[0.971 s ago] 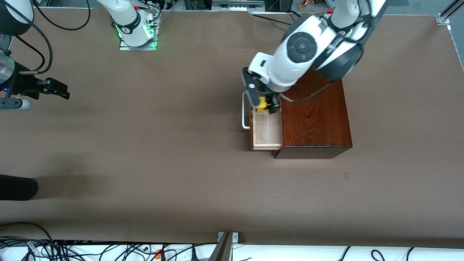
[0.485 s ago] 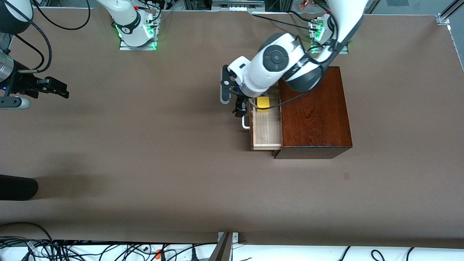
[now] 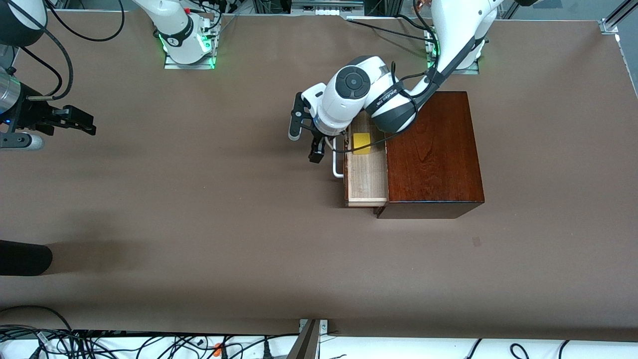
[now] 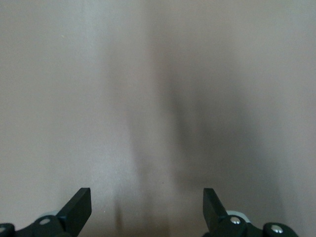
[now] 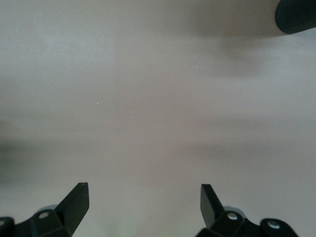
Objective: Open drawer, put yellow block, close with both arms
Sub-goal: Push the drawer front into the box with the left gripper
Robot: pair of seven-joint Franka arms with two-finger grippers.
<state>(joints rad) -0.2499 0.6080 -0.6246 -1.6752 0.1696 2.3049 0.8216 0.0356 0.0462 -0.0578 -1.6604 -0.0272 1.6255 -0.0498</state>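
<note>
My left hand (image 3: pixel 305 139), open and empty, hangs just outside the drawer (image 3: pixel 368 174) handle (image 3: pixel 337 164), yellow block (image 3: pixel 362 143) inside; right hand (image 3: pixel 75 122), open, waits well apart.

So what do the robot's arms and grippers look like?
Both arms are white and rounded, with dark grey joint sections. The left arm has a round grey cap on its wrist, and black cables loop along it. The left gripper and right gripper are black with two flat, pointed fingers. Green lights glow at both bases.
</note>
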